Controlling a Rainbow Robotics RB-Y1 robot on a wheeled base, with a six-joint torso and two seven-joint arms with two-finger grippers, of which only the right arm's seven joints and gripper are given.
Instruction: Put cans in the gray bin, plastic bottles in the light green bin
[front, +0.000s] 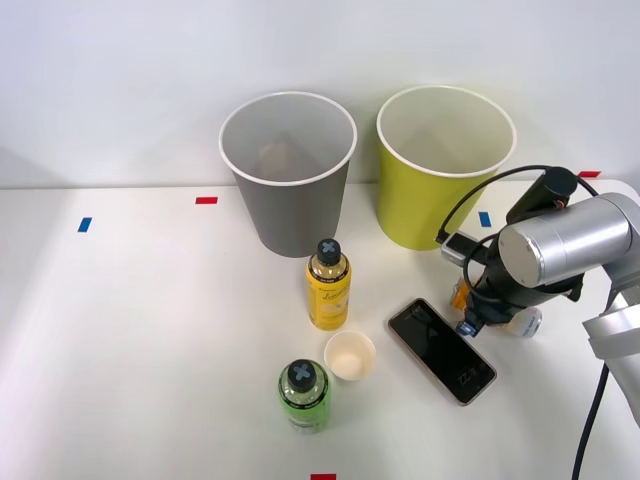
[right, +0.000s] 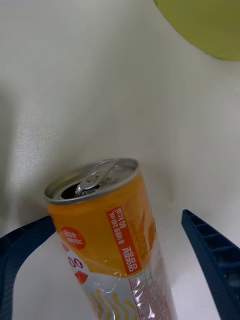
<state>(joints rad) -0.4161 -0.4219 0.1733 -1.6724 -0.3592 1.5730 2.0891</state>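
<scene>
Can (right: 107, 235) between spread gripper (right: 120, 270) fingers — tab opened

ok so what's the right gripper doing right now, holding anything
Right gripper: open, fingers on either side of the can, not clamped on it.

Bright, even overhead light w/ soft shadows beside the gray bin (front: 288, 170) and bottles. Mild glare on the smartphone (front: 441, 350) screen. Wrist view: can (right: 107, 235) close-up, sharp, tabletop sheen.

Lab: white table (front: 130, 330); tape marks (front: 206, 200)
</scene>
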